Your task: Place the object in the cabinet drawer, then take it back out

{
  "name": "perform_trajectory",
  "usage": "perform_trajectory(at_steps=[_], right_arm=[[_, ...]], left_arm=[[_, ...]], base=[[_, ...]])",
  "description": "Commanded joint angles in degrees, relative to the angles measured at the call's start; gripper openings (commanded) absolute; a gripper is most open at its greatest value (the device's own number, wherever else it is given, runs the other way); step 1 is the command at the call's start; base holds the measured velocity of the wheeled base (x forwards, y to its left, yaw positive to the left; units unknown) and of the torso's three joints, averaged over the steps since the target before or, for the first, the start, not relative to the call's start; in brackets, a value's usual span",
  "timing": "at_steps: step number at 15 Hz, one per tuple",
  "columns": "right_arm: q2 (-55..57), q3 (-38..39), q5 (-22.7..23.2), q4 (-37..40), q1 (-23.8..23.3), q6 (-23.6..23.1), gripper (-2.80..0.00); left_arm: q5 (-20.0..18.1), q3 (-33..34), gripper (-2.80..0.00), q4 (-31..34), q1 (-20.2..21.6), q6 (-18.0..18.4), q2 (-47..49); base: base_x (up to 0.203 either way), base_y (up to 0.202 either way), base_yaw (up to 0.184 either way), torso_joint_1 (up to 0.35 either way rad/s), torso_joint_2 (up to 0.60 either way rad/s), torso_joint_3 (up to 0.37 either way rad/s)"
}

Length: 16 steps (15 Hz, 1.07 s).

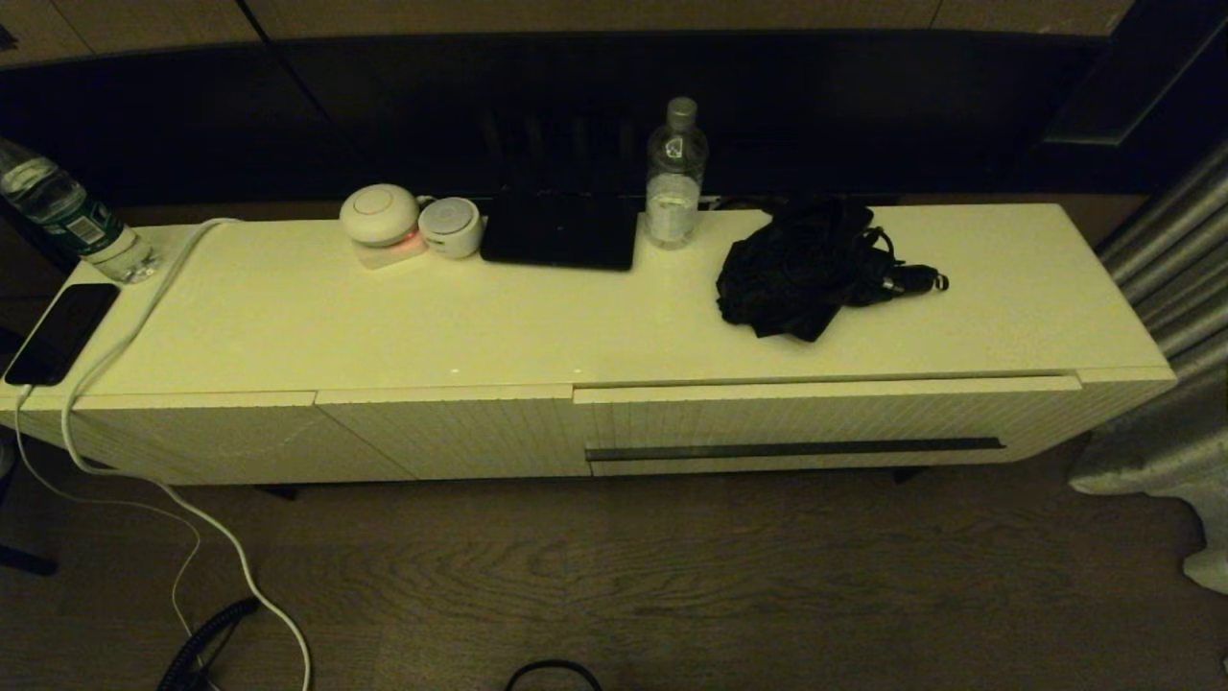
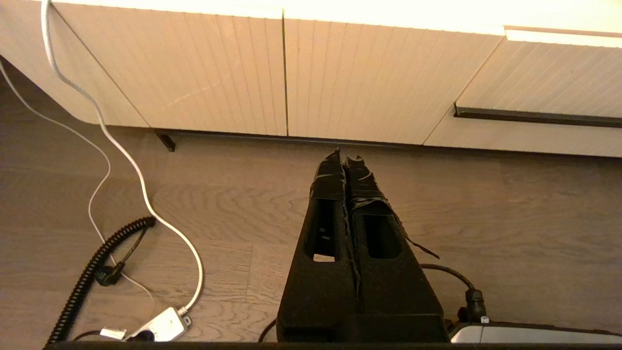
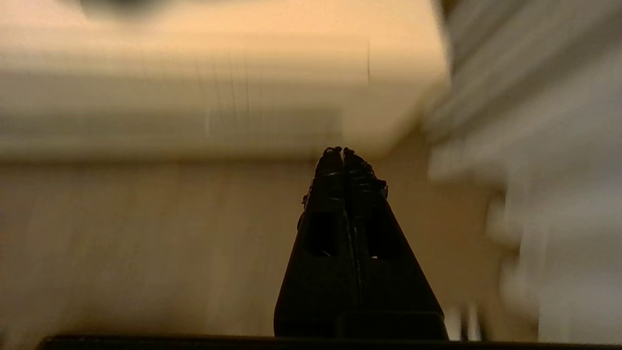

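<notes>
We find the black folding umbrella (image 1: 811,267) lying bunched on top of the white cabinet (image 1: 384,326), toward its right end, handle pointing right, just right of a clear water bottle (image 1: 676,178). The drawer (image 1: 815,422) with the dark handle strip (image 1: 794,449) sits directly below and in front of it, closed. Neither arm shows in the head view. Left gripper (image 2: 346,156) hangs low over the wood floor (image 2: 486,218) before the ribbed panels, jaws pressed together, empty. Right gripper (image 3: 342,151) also faces the cabinet front, jaws closed on nothing.
</notes>
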Motion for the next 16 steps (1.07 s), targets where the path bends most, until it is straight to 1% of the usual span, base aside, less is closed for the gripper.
perform_trajectory(at_steps=[1,2,3,4,5,6,7,9,11,12,14,15,16], right_arm=[[-8.7,-0.8,0.9,15.5,-2.4,8.0,-2.80],[-9.2,-1.0,1.0,16.2,-3.3,11.2,-2.80],[-9.3,-0.9,1.6,17.9,-4.7,10.4,-2.80],[-10.1,-0.7,3.3,19.1,-5.6,8.4,-2.80],[-12.0,-0.8,6.6,20.7,-6.9,7.4,-2.80],[-12.9,-1.2,8.7,23.4,-7.6,6.8,-2.80],[-14.5,-0.9,9.0,24.4,-7.4,6.5,-2.80],[-19.4,2.6,9.7,25.0,-6.7,5.5,-2.80],[-23.9,6.5,11.8,24.9,-6.5,1.1,-2.80],[-24.4,8.3,12.7,22.9,-6.5,0.1,-2.80],[-24.6,13.1,13.2,15.9,-6.5,4.2,-2.80],[-24.6,15.9,13.7,9.3,-6.4,4.4,-2.80],[-24.6,18.9,14.6,2.6,-6.4,3.3,-2.80]], left_arm=[[0.0,0.0,-2.80,0.0,0.0,0.0,-0.1],[0.0,0.0,-2.80,0.0,0.0,0.0,-0.1],[0.0,0.0,-2.80,0.0,0.0,0.0,-0.1],[0.0,0.0,-2.80,0.0,0.0,0.0,-0.1],[0.0,0.0,-2.80,0.0,0.0,0.0,-0.1],[0.0,0.0,-2.80,0.0,0.0,0.0,-0.1],[0.0,0.0,-2.80,0.0,0.0,0.0,-0.1],[0.0,0.0,-2.80,0.0,0.0,0.0,-0.1],[0.0,0.0,-2.80,0.0,0.0,0.0,-0.1],[0.0,0.0,-2.80,0.0,0.0,0.0,-0.1],[0.0,0.0,-2.80,0.0,0.0,0.0,-0.1],[0.0,0.0,-2.80,0.0,0.0,0.0,-0.1],[0.0,0.0,-2.80,0.0,0.0,0.0,-0.1]], base=[[0.000,0.000,0.000,0.000,0.00,0.000],[0.000,0.000,0.000,0.000,0.00,0.000],[0.000,0.000,0.000,0.000,0.00,0.000],[0.000,0.000,0.000,0.000,0.00,0.000],[0.000,0.000,0.000,0.000,0.00,0.000],[0.000,0.000,0.000,0.000,0.00,0.000],[0.000,0.000,0.000,0.000,0.00,0.000],[0.000,0.000,0.000,0.000,0.00,0.000],[0.000,0.000,0.000,0.000,0.00,0.000],[0.000,0.000,0.000,0.000,0.00,0.000],[0.000,0.000,0.000,0.000,0.00,0.000],[0.000,0.000,0.000,0.000,0.00,0.000],[0.000,0.000,0.000,0.000,0.00,0.000]])
